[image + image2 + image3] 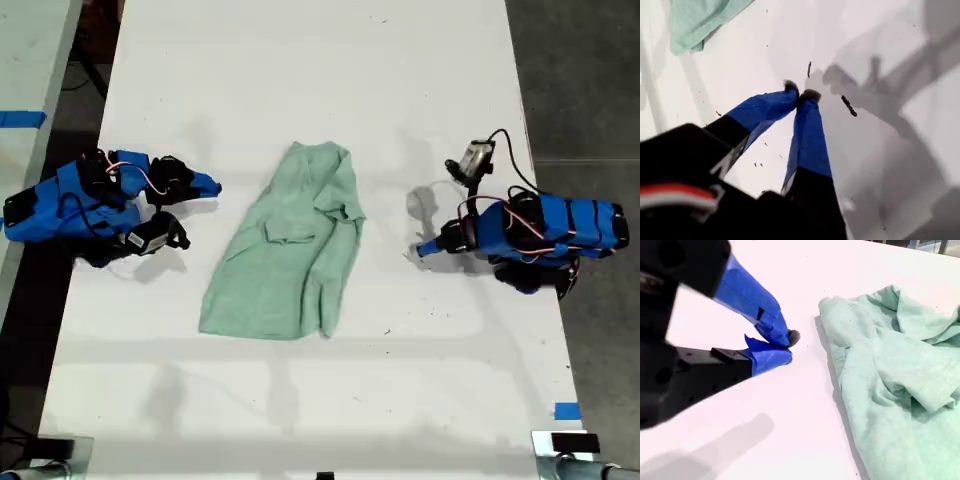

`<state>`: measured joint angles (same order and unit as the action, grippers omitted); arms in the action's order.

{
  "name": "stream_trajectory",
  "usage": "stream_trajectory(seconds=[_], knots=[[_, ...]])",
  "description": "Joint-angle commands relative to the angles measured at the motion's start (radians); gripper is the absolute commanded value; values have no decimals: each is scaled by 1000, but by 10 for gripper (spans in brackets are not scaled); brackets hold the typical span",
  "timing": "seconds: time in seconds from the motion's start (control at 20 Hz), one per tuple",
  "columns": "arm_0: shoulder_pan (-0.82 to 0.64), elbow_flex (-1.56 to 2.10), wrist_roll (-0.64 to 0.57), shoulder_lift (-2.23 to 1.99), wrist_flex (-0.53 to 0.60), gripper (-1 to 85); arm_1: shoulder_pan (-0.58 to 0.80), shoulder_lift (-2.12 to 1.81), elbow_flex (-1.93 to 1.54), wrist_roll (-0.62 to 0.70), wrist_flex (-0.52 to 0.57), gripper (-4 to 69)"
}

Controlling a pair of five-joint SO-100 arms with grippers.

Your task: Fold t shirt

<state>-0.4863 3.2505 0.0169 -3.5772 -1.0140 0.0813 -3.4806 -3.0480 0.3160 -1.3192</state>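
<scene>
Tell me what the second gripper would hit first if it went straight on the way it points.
Most likely the shirt: my second gripper, shut, points at its near edge across bare table. If it is angled down, it may touch the table first.

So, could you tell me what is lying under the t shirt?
Only the white table shows around the t shirt. Its folded layers cover whatever is beneath, so that cannot be seen.
</scene>
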Motion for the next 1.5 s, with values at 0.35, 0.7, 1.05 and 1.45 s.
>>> stream_trajectory(seconds=[0.35,0.7,1.05,1.45], knots=[[5,40,5,-8,0,-2,32,-15,-63,31,-3,12],[3,40,5,-8,0,-2,32,-15,-63,26,-3,12],[0,40,2,-8,0,-2,29,-15,-63,23,-3,11],[0,40,2,-8,0,-2,29,-15,-63,21,-3,11]])
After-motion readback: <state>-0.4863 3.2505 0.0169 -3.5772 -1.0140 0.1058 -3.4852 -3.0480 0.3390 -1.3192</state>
